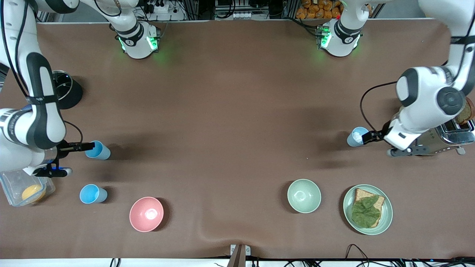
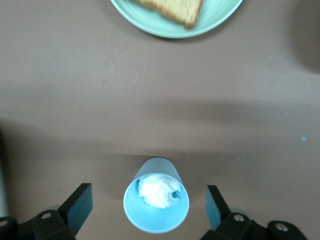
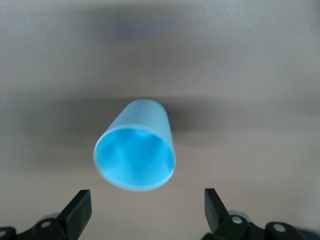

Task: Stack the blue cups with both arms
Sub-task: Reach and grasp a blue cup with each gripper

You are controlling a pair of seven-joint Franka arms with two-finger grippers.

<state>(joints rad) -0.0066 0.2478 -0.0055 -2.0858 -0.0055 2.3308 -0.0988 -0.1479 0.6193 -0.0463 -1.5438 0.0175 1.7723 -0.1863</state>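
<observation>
Three smooth tapered blue cups [image 1: 98, 150]

Three blue cups are counted on the desk: one sky-blue [image 1: 98, 150], a second sky-blue [image 1: 92, 194] and one paler [image 1: 357, 137]. Two bowls are seen, one pink [image 1: 146, 214] and one pale green [image 1: 304, 195]. One plate [image 1: 367, 209], one toaster [image 1: 451, 133] and one clear container [image 1: 23, 186] are counted.
</observation>
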